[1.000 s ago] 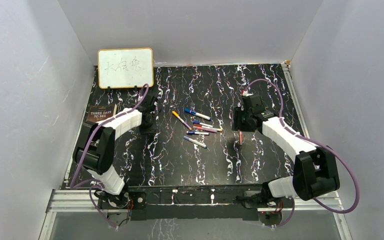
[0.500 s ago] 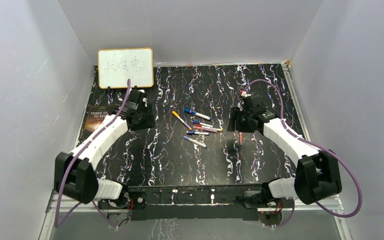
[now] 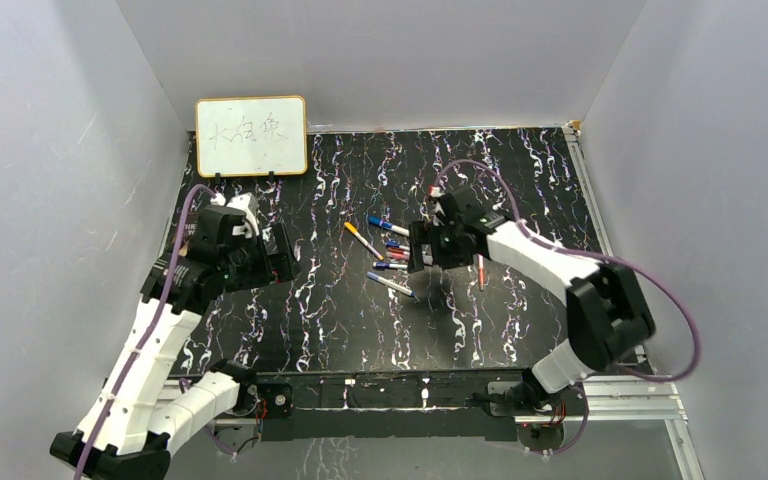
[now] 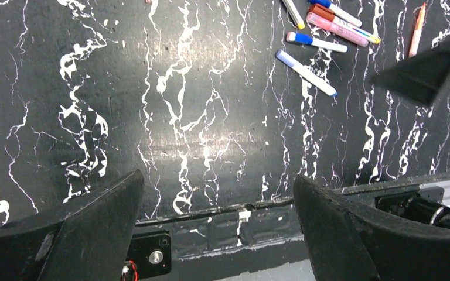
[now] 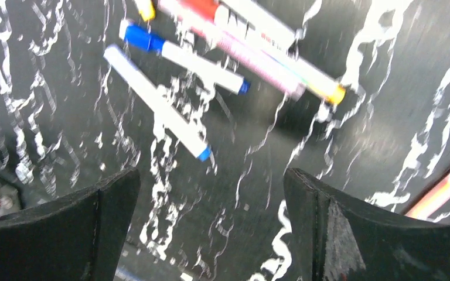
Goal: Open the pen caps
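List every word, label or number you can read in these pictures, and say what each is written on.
Whiteboard: three handwritten characters in dark ink, too faint and small to read with certainty.
Pens: any print on the barrels is blurred in the right wrist view and too small in the other views, so it is unreadable.
No other text can be read.

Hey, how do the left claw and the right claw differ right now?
The right claw hangs at the edge of the pen pile; the left claw sits well to the left, over marbled tabletop. Pens fill the right wrist view but only a corner of the left one. Both are open and empty.
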Robot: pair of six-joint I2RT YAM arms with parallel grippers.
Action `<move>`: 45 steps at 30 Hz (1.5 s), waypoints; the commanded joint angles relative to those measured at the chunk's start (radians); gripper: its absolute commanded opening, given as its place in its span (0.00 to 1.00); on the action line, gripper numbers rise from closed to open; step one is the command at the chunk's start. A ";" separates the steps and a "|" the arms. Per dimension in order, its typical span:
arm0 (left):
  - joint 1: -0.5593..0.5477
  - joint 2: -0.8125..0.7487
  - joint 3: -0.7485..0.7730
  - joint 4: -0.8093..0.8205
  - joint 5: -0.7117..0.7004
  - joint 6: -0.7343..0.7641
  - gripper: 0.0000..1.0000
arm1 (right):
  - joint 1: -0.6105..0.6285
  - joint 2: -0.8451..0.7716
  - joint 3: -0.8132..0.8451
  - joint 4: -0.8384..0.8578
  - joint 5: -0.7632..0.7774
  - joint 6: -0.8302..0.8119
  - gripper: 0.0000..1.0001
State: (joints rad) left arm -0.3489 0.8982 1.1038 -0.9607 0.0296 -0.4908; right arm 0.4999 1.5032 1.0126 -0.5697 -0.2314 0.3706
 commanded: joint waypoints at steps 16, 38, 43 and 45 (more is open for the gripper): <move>0.005 -0.138 -0.065 -0.037 0.110 -0.114 0.98 | 0.079 0.304 0.281 0.067 0.259 -0.158 0.31; 0.005 -0.123 -0.120 -0.020 0.131 -0.102 0.98 | 0.120 0.379 0.253 0.108 0.290 -0.161 0.35; 0.005 -0.117 -0.135 0.003 0.143 -0.111 0.98 | 0.134 0.378 0.233 0.107 0.320 -0.161 0.31; 0.005 -0.108 -0.136 0.014 0.150 -0.116 0.98 | 0.146 0.374 0.216 0.108 0.334 -0.161 0.29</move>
State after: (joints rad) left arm -0.3489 0.7795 0.9794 -0.9676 0.1452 -0.6029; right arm 0.6231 1.8748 1.2530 -0.5034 0.0578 0.2111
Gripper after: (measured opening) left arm 0.983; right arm 0.306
